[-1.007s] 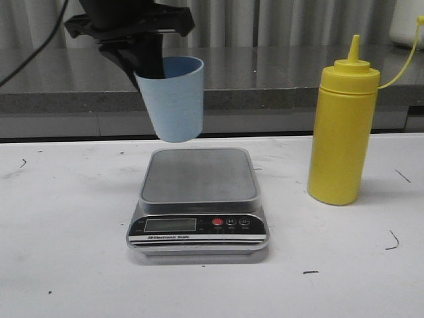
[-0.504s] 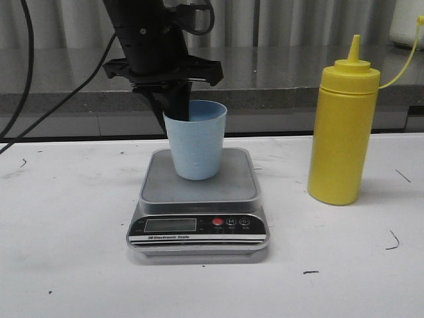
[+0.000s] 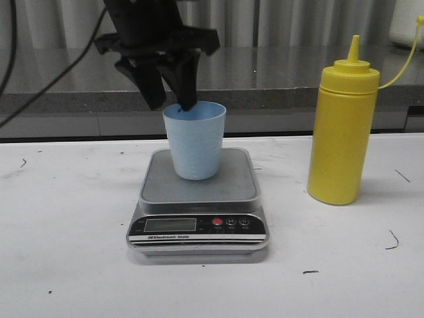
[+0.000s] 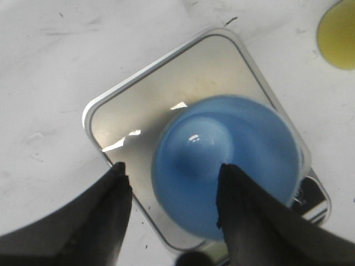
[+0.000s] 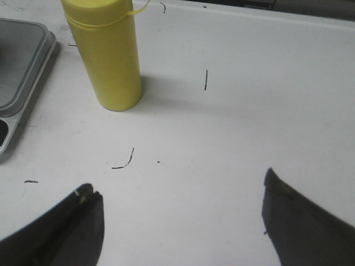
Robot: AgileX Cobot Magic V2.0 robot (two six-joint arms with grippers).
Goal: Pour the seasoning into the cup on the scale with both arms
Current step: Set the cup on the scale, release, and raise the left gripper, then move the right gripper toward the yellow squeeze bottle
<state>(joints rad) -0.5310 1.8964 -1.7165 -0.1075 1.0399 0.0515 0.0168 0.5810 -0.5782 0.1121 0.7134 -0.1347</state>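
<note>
Seasoning [image 3: 343,129] is what you pour, and in the front view you see it upright on the white table [image 3: 66,265], uncapped, at about 3 o'clock from the scale [image 3: 197,202] and clear of it. You see the cup [image 3: 195,140] upright on the scale's grey platform, toward its far half. Your left gripper [image 3: 170,99] hangs at the cup's 12 o'clock, its fingers spread, one tip at the far rim and the other outside it; neither looks to be pressing the wall. You can judge the placing step as done: the cup rests on its own.

From the left wrist view you look straight down into the cup [image 4: 227,166], which sits on the steel platform of the scale [image 4: 144,105]. The left gripper [image 4: 169,188] is parted, one finger over the cup's mouth, one over bare steel. You can make out no contents for certain.

Through the right wrist view you find the seasoning [image 5: 105,52] at about 11 o'clock, well apart from the right gripper [image 5: 180,213], whose jaws stand wide and hold nothing.

Your next move, I judge, is the right arm's: approach the bottle, close around its body, lift and tilt the nozzle over the cup. Clear the left arm first.
</note>
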